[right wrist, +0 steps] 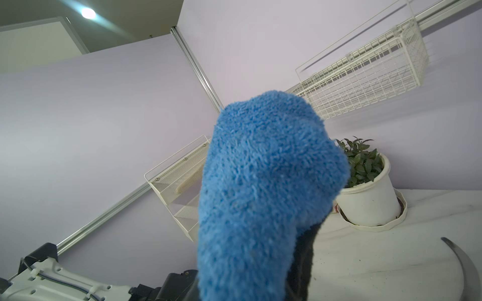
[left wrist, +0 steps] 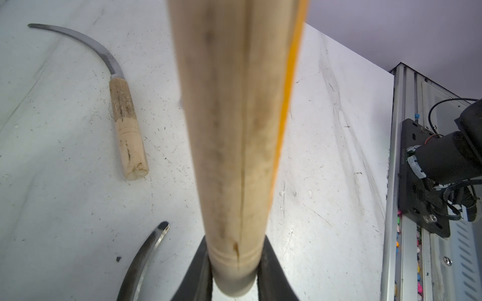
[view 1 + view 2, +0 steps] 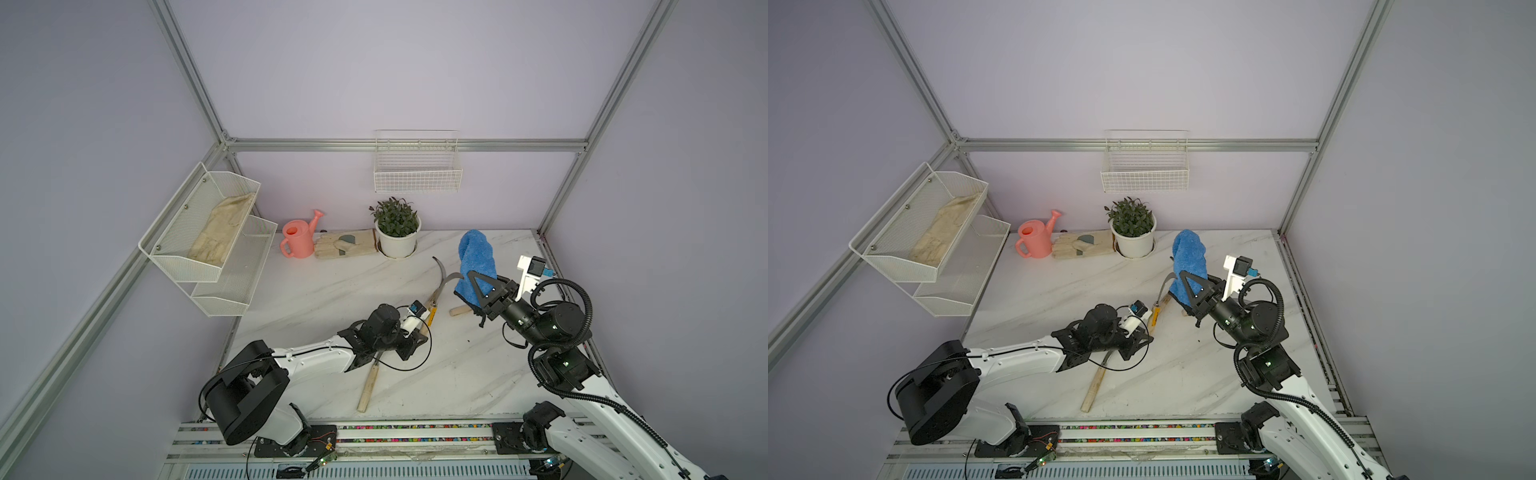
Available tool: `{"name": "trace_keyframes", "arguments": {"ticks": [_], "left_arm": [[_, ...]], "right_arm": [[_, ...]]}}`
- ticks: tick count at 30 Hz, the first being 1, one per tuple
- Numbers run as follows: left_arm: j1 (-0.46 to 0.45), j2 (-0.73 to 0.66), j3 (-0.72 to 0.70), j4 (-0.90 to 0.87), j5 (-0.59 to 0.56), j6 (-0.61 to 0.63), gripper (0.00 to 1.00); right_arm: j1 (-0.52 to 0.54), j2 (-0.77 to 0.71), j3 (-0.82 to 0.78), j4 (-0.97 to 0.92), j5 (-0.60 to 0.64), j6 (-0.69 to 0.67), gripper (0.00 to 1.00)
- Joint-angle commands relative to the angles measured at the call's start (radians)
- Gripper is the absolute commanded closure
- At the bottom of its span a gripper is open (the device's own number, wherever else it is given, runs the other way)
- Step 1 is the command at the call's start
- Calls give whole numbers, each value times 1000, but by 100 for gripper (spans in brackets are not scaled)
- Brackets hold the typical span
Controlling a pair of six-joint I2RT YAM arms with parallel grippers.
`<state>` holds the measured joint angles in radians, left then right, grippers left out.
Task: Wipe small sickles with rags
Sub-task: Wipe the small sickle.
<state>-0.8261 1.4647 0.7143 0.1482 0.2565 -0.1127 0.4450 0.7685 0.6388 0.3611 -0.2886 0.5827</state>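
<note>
**Sickles, four counted in both top views.**
(a) Held sickle (image 3: 432, 314): the left tool (image 2: 234, 276) is clamped on the butt end of its wooden handle. The long axis runs from the tool obliquely toward the back wall. In the left wrist view the handle is lifted clear of the bench (image 3: 316, 299). The blade arcs beyond the handle with its tip toward the right, just beside the cloth. Whether blade and cloth touch cannot be told.
(b) Second sickle (image 2: 125, 130): it lies flat on the bench with its handle butt toward the left tool and its blade curving away. In the top left view its blade shows beside the held one. Of the fourth sickle only the butt shows in the top views; the rest is hidden by the cloth and the right tool.
(c) Third sickle (image 3: 368, 386): it lies on the bench with its long axis running from the front rail toward the left tool, butt nearest the rail. Its blade end is hidden under the left arm.

**Blue cloth (image 3: 476, 253), one.** The right tool (image 3: 473, 279) is closed on its black-trimmed lower end. The long axis continues the line of the fingers, with the rounded closed end farthest from the tool. The cloth is off the bench.

**Along the back wall.** One pink watering can (image 3: 297, 241), one beige glove (image 3: 345, 244) and one potted plant (image 3: 397, 232).
</note>
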Motion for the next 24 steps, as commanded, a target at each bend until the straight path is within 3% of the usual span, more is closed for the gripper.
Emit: {"name": "trace_keyframes", "arguments": {"ticks": [1, 16, 24], "left_arm": [[-4, 2, 65, 32, 5, 5, 100], [-5, -39, 30, 72, -14, -1, 100], [-5, -41, 25, 75, -19, 1, 100]], "right_arm": [[6, 68, 1, 11, -16, -1, 100], [15, 270, -13, 160, -119, 69, 100], [94, 459, -73, 261, -76, 31, 100]]}}
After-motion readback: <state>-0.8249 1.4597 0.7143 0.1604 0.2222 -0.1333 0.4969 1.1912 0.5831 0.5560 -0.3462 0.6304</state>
